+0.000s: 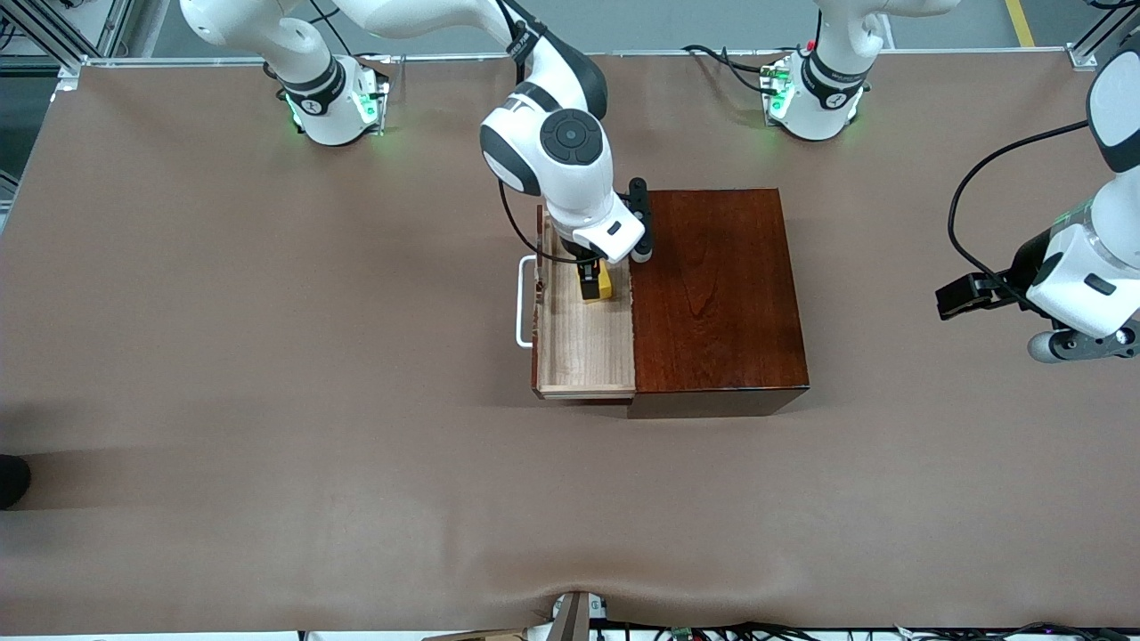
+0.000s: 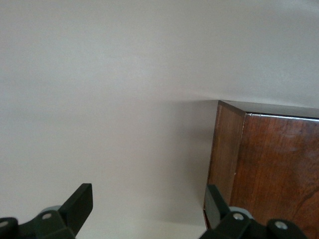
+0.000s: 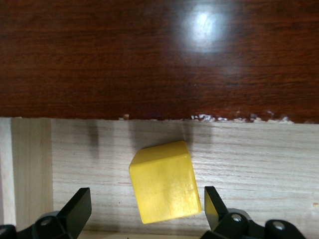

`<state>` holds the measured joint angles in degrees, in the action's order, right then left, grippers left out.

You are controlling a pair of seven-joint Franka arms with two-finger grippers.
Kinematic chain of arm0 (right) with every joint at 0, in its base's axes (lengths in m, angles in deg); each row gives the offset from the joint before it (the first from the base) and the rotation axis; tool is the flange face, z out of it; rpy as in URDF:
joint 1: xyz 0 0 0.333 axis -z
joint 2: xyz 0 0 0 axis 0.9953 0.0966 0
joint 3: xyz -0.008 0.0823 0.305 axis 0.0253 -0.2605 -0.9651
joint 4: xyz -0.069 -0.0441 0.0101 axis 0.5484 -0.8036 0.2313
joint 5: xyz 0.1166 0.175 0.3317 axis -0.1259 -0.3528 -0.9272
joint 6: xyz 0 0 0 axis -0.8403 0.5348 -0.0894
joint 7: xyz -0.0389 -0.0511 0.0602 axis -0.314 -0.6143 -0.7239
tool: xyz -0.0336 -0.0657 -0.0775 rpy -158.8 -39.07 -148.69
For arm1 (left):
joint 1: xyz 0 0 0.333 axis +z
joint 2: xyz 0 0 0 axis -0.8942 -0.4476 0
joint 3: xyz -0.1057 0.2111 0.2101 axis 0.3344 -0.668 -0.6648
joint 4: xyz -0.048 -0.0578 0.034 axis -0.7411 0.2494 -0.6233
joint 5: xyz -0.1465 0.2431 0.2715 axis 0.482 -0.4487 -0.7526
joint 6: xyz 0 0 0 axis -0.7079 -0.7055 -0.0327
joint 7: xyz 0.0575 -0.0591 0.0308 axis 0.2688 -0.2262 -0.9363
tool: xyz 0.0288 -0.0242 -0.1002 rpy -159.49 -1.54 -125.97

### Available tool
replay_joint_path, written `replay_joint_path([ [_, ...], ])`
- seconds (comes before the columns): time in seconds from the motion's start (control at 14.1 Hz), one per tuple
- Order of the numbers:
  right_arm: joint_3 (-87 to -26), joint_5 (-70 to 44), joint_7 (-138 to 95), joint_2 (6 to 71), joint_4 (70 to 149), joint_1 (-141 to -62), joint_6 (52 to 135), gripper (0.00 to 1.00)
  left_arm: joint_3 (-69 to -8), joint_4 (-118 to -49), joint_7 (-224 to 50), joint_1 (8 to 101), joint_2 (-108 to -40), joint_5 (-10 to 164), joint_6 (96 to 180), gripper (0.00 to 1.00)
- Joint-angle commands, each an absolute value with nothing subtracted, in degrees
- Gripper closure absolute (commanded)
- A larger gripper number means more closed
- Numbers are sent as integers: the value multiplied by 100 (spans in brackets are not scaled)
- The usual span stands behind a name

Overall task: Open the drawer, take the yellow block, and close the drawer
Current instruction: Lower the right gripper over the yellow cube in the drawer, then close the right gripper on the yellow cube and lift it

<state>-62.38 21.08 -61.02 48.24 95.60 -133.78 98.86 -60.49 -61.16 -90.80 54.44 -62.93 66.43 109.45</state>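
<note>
- The wooden box stands on the table, about midway between the two arms' ends, with its glossy reddish-brown top facing up.
- The drawer is pulled out toward the right arm's end of the table, at 9 o'clock from the box in the front view. Its pale wood floor is exposed.
- The white bar handle sits on the drawer's dark front, at the 9 o'clock edge of the drawer.
- The yellow block lies on the drawer floor, close to the box's edge and in the part of the drawer farther from the front camera. In the right wrist view the block lies slightly turned against the wood grain.
- The right tool is lowered into the drawer at the block. Its fingers stand apart, one on each side of the block; a narrow gap shows on at least one side, so the block is not clamped.
- The left tool hangs over bare table toward the left arm's end, at 3 o'clock from the box, and the left arm waits. Its fingers stand apart with nothing between them, and a corner of the box shows in its wrist view.
</note>
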Motion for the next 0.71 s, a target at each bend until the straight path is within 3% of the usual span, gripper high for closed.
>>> replay_joint_path([
  [0.0, -6235, 2090, -6175, 4901, 9459, -13359, 9906, 0, -6051, -6186, -9010, 5471, -6248, 6763, 11031, 0],
  [0.64, -6243, 2081, -6201, 5191, 9433, -13376, 10266, 0, -6051, -6195, -9027, 5480, -6266, 6763, 11031, 0],
])
